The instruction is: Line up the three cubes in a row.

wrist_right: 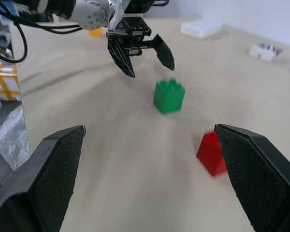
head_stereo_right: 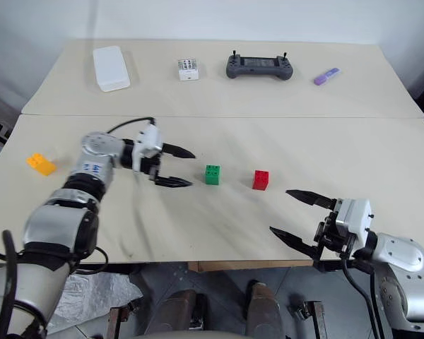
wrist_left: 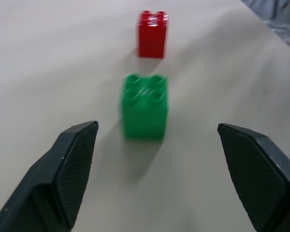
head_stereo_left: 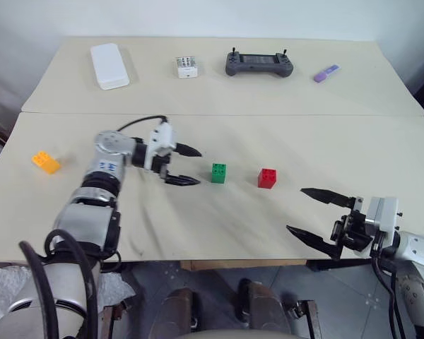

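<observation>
The left hand hangs just over the worktop with its 2 black fingers spread wide and nothing between them, pointing sideways toward the green cube, which sits just beyond the fingertips and apart from them. In the left wrist view the green cube stands upright on its base, studs up, ahead of the gap between the fingers, and the red cube stands farther along the same line. On the worktop the red cube rests a short way to the right of the green one, the 2 not touching and roughly level with each other. The yellow-orange cube lies well apart from them, near the worktop's left edge, behind the left arm. The right hand is held low by the near right edge of the worktop, its 2 fingers also wide apart and empty, aimed toward the red cube but well short of it. Along the far side of the worktop lie 4 other things in a loose row: a flat white box, a small white box with dark dots, a dark handheld controller and a small purple object.
</observation>
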You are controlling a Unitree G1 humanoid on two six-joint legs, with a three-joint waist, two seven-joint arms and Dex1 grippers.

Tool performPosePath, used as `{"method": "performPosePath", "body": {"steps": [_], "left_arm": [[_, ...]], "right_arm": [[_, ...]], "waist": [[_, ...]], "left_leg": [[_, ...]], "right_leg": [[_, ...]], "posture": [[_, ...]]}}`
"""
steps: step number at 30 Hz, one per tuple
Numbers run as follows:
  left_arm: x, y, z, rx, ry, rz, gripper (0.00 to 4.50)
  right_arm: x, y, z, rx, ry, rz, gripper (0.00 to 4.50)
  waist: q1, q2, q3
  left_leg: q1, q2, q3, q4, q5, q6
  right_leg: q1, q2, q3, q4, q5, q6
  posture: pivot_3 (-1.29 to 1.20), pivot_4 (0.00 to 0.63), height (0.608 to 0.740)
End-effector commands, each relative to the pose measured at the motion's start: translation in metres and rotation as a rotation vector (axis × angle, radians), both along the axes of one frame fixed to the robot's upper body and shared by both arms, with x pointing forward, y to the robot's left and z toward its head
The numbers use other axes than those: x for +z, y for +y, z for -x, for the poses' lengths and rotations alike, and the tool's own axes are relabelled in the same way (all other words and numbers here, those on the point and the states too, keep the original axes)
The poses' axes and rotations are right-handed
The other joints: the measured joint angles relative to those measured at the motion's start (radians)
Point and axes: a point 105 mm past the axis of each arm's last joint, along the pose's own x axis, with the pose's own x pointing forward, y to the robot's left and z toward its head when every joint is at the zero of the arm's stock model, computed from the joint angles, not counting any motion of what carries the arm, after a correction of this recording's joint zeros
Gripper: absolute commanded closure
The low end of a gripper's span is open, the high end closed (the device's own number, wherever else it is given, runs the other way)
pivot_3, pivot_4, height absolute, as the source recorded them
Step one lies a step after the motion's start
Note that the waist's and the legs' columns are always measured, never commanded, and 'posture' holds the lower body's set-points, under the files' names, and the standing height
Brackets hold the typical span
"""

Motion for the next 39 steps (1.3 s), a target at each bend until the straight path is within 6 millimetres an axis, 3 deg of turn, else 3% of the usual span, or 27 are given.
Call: {"method": "performPosePath", "body": {"steps": [1,4,7,9,12,16,19,21,24,28,33,39], "left_arm": [[0.014,0.029,0.004,0.097,-0.090,0.156,0.02],[0.019,0.065,0.022,0.266,-0.187,0.309,0.02],[0.019,0.099,0.055,0.496,-0.259,0.412,0.02],[0.007,0.138,0.083,0.753,-0.257,0.480,0.02],[-0.006,0.180,0.116,1.042,-0.250,0.549,0.02],[-0.039,0.237,0.175,1.471,-0.236,0.647,0.02],[-0.055,0.251,0.206,1.634,-0.218,0.688,0.02],[-0.060,0.252,0.213,1.679,-0.212,0.720,0.02],[-0.057,0.248,0.204,1.682,-0.213,0.771,0.02],[-0.045,0.250,0.164,1.609,-0.194,0.728,0.02],[-0.025,0.268,0.112,1.673,-0.201,0.672,0.02],[-0.008,0.238,0.067,1.719,-0.209,0.735,0.02]], "right_arm": [[0.015,0.022,-0.010,0.071,-0.044,-0.060,0.00],[0.027,0.043,-0.021,0.132,-0.083,-0.118,0.00],[0.032,0.058,-0.028,0.179,-0.103,-0.126,0.00],[0.031,0.070,-0.032,0.213,-0.107,-0.113,0.00],[0.029,0.083,-0.036,0.249,-0.104,-0.086,0.00],[0.037,0.099,-0.039,0.301,-0.125,-0.098,0.00],[0.039,0.102,-0.041,0.317,-0.138,-0.093,0.00],[0.038,0.101,-0.042,0.317,-0.134,-0.088,0.00],[0.036,0.099,-0.042,0.309,-0.121,-0.087,0.00],[0.034,0.098,-0.041,0.305,-0.109,-0.095,0.00],[0.030,0.095,-0.039,0.309,-0.100,-0.087,0.00],[0.027,0.092,-0.035,0.305,-0.078,-0.091,0.00]], "waist": [[-0.001,0.000,0.000],[-0.019,0.001,0.000],[-0.025,0.001,0.000],[-0.027,0.001,0.000],[-0.022,0.001,0.000],[-0.009,0.001,0.000],[-0.008,-0.001,-0.001],[-0.006,-0.002,-0.002],[0.001,-0.002,-0.002],[0.004,-0.002,-0.002],[-0.003,-0.001,-0.002],[-0.014,-0.002,-0.003]], "left_leg": [[0.000,0.001,0.000,0.001,0.000,0.000],[-0.001,0.001,-0.002,0.004,-0.001,0.000],[-0.001,0.002,-0.004,0.005,-0.003,0.000],[-0.001,0.002,-0.005,0.006,-0.004,0.001],[0.000,0.002,-0.006,0.006,-0.006,0.000],[0.001,0.002,-0.007,0.008,-0.007,0.000],[0.002,0.001,-0.008,0.008,-0.007,0.000],[0.001,0.002,-0.009,0.008,-0.008,-0.001],[0.001,0.002,-0.009,0.008,-0.008,-0.001],[0.001,0.002,-0.008,0.008,-0.008,-0.001],[0.001,0.001,-0.005,0.007,-0.008,-0.001],[0.001,-0.001,-0.006,0.005,-0.010,0.001]], "right_leg": [[0.000,0.000,0.000,0.001,0.000,0.000],[0.000,0.000,0.001,0.002,0.000,0.000],[-0.001,0.000,0.002,0.002,0.000,-0.001],[-0.001,0.000,0.001,0.003,0.000,-0.001],[0.001,-0.001,0.002,0.002,0.000,-0.001],[0.004,-0.001,0.002,0.001,0.000,-0.001],[0.004,-0.002,0.001,0.001,0.000,-0.001],[0.004,-0.001,0.000,0.001,-0.001,-0.002],[0.004,-0.002,0.001,0.001,-0.001,-0.002],[0.002,-0.001,0.001,0.002,-0.001,-0.003],[0.001,0.000,0.001,0.004,-0.001,-0.003],[0.000,-0.001,-0.002,0.004,-0.001,-0.003]], "posture": [[0.00,0.150,0.740],[0.00,0.150,0.740],[0.00,0.150,0.740],[0.00,0.150,0.740],[0.00,0.150,0.740],[0.00,0.150,0.740],[0.00,0.150,0.740],[0.00,0.150,0.740],[0.00,0.150,0.740],[0.00,0.150,0.740],[0.00,0.150,0.740],[0.00,0.150,0.740]]}}
